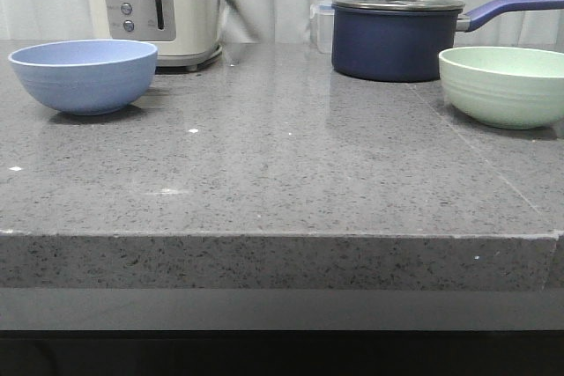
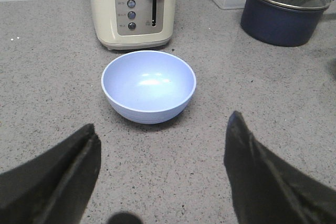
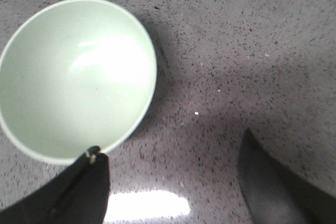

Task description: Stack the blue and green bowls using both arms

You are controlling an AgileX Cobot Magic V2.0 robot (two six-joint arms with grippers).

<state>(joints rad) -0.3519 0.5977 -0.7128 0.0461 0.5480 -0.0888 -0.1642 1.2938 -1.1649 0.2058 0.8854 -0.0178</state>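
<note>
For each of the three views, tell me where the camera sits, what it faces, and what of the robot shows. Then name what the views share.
Front: low at the counter's near edge, facing forward over the countertop at the blue bowl, green bowl, toaster and saucepan; no robot part shows.
Left wrist: above the counter, angled down at the blue bowl; the open left claw shows.
Right wrist: close, nearly straight down on the green bowl; the open right claw shows, one finger at the rim.
Shared: front and left wrist both show blue bowl, toaster, saucepan; front and right wrist share the green bowl.

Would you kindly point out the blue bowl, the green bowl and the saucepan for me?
blue bowl [image 1: 84,85]: front view, outer wall.
green bowl [image 1: 502,94]: front view, outer wall.
saucepan [image 1: 392,46]: front view, body below the lid.
</note>
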